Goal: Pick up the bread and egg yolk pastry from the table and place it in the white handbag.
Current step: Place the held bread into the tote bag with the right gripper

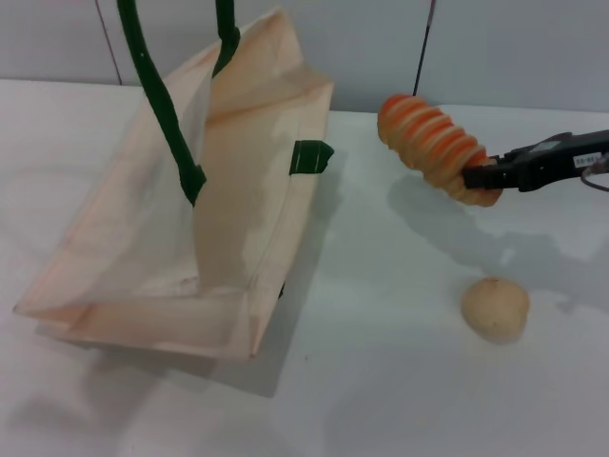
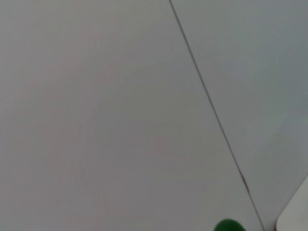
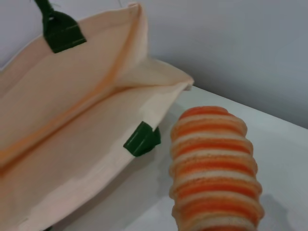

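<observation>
only head view shows egg yolk pastry; right gripper grips bread

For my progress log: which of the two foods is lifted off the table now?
The bread, the ridged orange loaf, held by the right gripper. The egg yolk pastry lies on the table.

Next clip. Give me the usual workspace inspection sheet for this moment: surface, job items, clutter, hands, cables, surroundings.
Surface: white table, bare where visible.
Bread: ridged orange loaf lifted off the table, gripped at one end, right of the bag.
Egg yolk pastry: tan ball lying on the table, untouched.
White handbag: cream tote standing open at left, one green handle raised up out of frame.
Clutter: nothing seen.
Right hand: shut on the bread, reaching in from the right.
Left hand: not in view.
Cables: a loop at the back of the right gripper.
Surroundings: grey panelled wall behind the table.
</observation>
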Tool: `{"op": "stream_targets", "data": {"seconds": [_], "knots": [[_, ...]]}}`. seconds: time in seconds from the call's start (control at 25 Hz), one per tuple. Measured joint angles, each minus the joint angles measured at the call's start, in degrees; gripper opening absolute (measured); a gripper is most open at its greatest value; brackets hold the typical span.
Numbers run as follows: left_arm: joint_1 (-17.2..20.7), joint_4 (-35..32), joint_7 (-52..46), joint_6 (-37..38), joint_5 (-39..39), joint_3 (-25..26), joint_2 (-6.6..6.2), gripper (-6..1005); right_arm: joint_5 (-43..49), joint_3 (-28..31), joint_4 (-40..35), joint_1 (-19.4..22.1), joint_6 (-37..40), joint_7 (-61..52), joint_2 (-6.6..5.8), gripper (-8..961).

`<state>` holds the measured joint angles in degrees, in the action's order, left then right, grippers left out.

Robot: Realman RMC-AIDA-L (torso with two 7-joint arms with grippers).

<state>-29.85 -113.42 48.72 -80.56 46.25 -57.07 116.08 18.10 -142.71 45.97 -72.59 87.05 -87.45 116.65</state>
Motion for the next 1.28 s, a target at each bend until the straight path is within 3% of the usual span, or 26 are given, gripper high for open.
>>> {"op": "stream_targets", "data": {"seconds": [0.44, 1.28], "knots": [[-2.10, 2.14, 1.39, 0.42, 0.99, -0.45, 0.12, 114, 0.39, -0.71, -3.23, -0.26, -0.69, 0.00, -0.18, 323], [-1.97, 3.03, 1.98, 1.21, -0.10, -0.50, 0.12, 114, 1.54, -4.47, -2.00, -1.54, -6.93, -1.34, -0.22, 269]]}}
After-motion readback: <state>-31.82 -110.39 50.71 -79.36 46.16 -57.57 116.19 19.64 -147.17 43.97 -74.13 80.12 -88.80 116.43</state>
